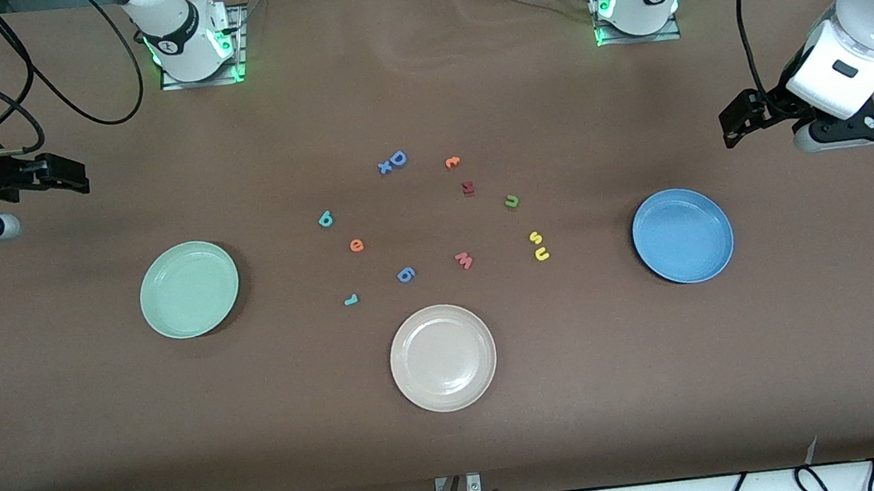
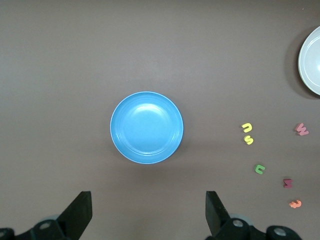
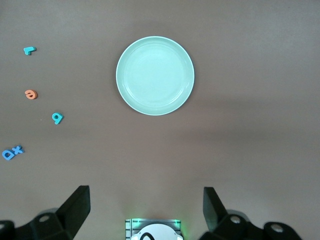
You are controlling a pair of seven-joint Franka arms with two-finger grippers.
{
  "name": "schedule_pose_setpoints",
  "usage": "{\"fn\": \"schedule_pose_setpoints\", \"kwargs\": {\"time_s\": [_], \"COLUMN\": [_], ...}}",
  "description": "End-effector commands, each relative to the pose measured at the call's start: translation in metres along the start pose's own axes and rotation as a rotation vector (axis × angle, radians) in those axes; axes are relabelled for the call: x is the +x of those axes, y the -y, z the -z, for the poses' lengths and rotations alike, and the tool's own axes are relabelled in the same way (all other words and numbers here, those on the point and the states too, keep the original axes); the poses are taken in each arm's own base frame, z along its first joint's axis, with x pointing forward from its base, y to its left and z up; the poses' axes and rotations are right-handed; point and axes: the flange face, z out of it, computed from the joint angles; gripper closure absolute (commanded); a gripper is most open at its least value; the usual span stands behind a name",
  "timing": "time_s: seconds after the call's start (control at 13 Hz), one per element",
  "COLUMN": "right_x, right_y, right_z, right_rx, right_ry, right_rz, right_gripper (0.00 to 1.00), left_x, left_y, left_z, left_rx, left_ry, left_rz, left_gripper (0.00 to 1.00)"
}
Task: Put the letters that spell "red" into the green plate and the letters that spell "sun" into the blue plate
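Both end effectors hang with fingers apart and hold nothing: the left end effector [image 1: 731, 127] above bare desk [image 1: 461, 443] near the blue plate [image 1: 683, 235], the right end effector [image 1: 70, 174] near the green plate [image 1: 189, 289]. All letters lie between the plates. Risk: look-alikes. The teal d [image 1: 325, 220] resembles the blue 6 [image 1: 405, 274]. The yellow s [image 1: 535, 237] lies close to the yellow u [image 1: 541, 253]; pinching one may drag both.
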Motion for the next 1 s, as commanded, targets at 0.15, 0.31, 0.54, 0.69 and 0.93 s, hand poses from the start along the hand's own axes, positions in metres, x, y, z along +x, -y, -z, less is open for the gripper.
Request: {"fn": "schedule_pose_setpoints", "kwargs": {"time_s": [0.15,0.31,0.54,0.69,0.93], "right_x": [0.001,0.004,0.008,0.011,0.014], "right_y": [0.011,0.020,0.041,0.053,0.072], "right_z": [-0.003,-0.007,-0.011,-0.015,-0.019], "right_rx": [0.018,0.049,0.050,0.047,0.041], "right_ry": [0.008,0.015,0.012,0.008,0.005], "right_rz": [-0.027,-0.071,-0.093,-0.114,-0.129], "right_gripper": [0.00,0.00,0.00,0.00,0.00], "left_x": [0.000,-0.003,0.004,0.007,0.012], "left_y": [0.003,0.004,-0.009,-0.017,-0.054], "left_z": [0.003,0.001,-0.023,-0.033,-0.072], "left_rx": [0.032,0.036,0.038,0.037,0.042], "left_ry": [-0.004,0.018,0.065,0.082,0.148], "left_rz": [-0.004,-0.005,-0.029,-0.040,-0.103], "left_gripper": [0.00,0.00,0.00,0.00,0.00]}}
